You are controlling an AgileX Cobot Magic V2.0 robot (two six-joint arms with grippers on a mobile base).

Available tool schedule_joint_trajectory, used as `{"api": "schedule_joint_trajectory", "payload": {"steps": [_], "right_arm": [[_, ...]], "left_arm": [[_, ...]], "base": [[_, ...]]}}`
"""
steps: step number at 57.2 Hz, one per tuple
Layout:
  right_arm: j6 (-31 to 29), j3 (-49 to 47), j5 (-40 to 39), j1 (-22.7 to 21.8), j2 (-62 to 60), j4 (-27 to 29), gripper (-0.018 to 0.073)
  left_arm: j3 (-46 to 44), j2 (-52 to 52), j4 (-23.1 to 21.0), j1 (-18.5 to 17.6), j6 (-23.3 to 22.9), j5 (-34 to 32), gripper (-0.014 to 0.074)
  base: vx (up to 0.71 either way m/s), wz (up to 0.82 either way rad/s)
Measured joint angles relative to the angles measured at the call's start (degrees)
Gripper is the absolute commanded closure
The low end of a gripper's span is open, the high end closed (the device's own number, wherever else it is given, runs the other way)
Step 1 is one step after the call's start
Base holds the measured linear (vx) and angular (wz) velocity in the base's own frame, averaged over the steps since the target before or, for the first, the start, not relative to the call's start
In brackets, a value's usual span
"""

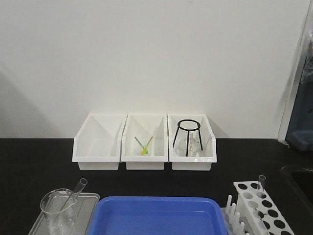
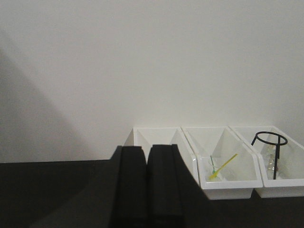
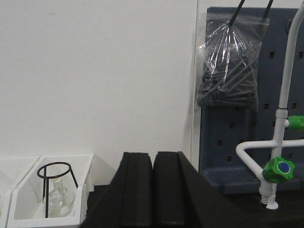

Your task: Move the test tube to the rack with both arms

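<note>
A slim clear test tube (image 1: 78, 189) leans in a glass beaker (image 1: 57, 208) at the lower left, its open rim pointing up and to the right. The white rack (image 1: 263, 211) stands at the lower right, with drying pegs on its left side. A second clear tube (image 1: 261, 184) stands upright in one of its far holes. Neither arm shows in the front view. My left gripper (image 2: 146, 150) is shut and empty, level above the black table and facing the bins. My right gripper (image 3: 153, 155) is shut and empty, facing the wall.
The beaker sits on a grey tray (image 1: 87, 205). A blue tray (image 1: 159, 215) lies at the front centre. Three white bins (image 1: 98, 147) line the back; the right one holds a black wire stand (image 1: 188, 131) and a flask. A tap (image 3: 278, 166) and pegboard are at the far right.
</note>
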Motion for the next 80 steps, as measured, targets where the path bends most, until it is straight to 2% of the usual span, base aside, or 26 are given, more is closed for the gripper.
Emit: {"api": "schedule_joint_trajectory", "payload": {"steps": [6,11,21,31,38,44,47,56,64,73,80], "right_arm": [[0.00,-0.07,-0.01,0.00,0.37,0.00,0.0439],[0.00,-0.06,-0.19,0.00,0.37,0.00,0.0333],[0.00,-0.12,-0.19,0.00,0.37,0.00,0.0050],[0.11,-0.12,-0.72,0.05,0.37,0.00,-0.0101],[2.60,-0.12,-1.81,0.29,0.37,0.00,-0.0085],[4.57,-0.12,-1.93,2.75,0.87,-0.31,-0.0055],[4.68,0.08,-2.45,5.59,1.52,-1.56,-0.0036],[4.54,3.76,-5.13,13.97,5.28,-10.00,0.0010],[4.50,8.07,-8.18,17.94,8.40,-14.59,0.0025],[4.47,10.31,-11.04,18.64,11.07,-15.42,0.0026],[3.02,10.46,-11.80,18.64,12.20,-15.42,0.0026]], "left_arm": [[0.00,0.55,0.56,0.00,0.00,-2.56,0.0493],[-0.10,0.55,2.77,0.00,0.00,-3.48,0.0407],[-0.10,0.55,8.11,0.00,0.00,-3.54,0.0184],[-0.10,0.55,9.09,0.00,0.00,-4.10,0.0027],[-0.10,0.55,9.04,0.00,-0.42,-6.58,0.0029],[-0.10,0.77,10.54,-0.49,-0.31,-8.78,0.0033],[-0.02,1.49,13.15,-1.26,0.01,-9.21,0.0033],[2.51,6.47,27.43,-4.99,0.20,-10.46,0.0033],[5.40,13.67,35.03,-6.54,-0.66,-10.67,0.0033],[5.14,23.52,36.40,-6.65,-0.41,-13.18,0.0033],[1.98,30.73,35.40,-6.65,-0.28,-13.43,0.0033]], "base": [[0.00,0.00],[0.00,0.00],[0.00,0.00],[0.00,0.00],[0.00,0.00],[0.00,0.00],[0.00,0.00],[0.00,0.00],[0.00,0.00],[0.00,0.00],[0.00,0.00]]}}
